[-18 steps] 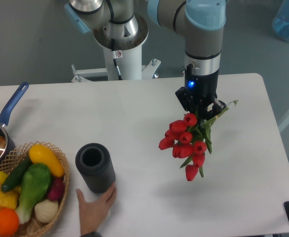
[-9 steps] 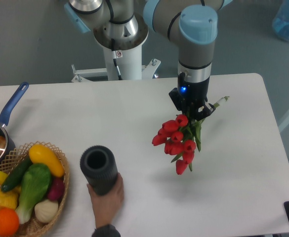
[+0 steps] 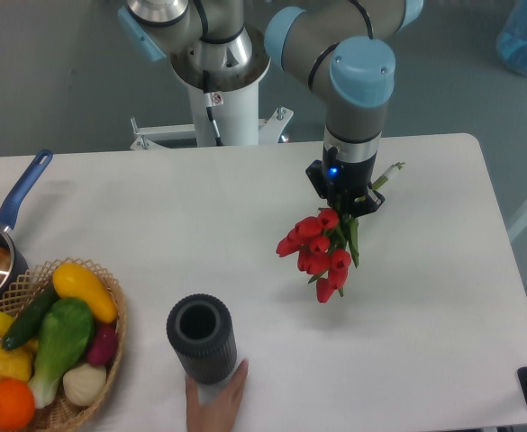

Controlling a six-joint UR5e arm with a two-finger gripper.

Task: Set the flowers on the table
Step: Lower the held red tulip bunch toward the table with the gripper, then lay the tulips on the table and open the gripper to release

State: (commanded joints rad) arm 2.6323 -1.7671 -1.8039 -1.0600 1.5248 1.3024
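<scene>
1. The gripper (image 3: 347,200) hangs over the right half of the white counter (image 3: 443,342), pointing down, and it is clamped on the green stems of the tulip bunch (image 3: 320,252).
2. The red buds dangle below and to the left of the gripper, heads down, with one stem end poking out up and to the right of it.
3. The bunch looks to be in the air: a soft shadow lies on the counter under and around the lowest buds, though whether the tips touch the surface cannot be told from this view.
4. Front and centre, a dark ribbed cylinder vase (image 3: 202,337) stands upright with its open mouth showing, well apart from the flowers.
5. A person's hand (image 3: 215,400) comes in from the bottom edge and touches the base of that vase.
6. On the left, a wicker basket (image 3: 110,346) holds a yellow squash (image 3: 84,292), green vegetables and an orange (image 3: 10,403).
7. Just behind the basket, a blue-handled saucepan (image 3: 15,202) sits at the left edge of the counter.
8. The arm's white pedestal (image 3: 228,108) stands behind the far edge.
</scene>
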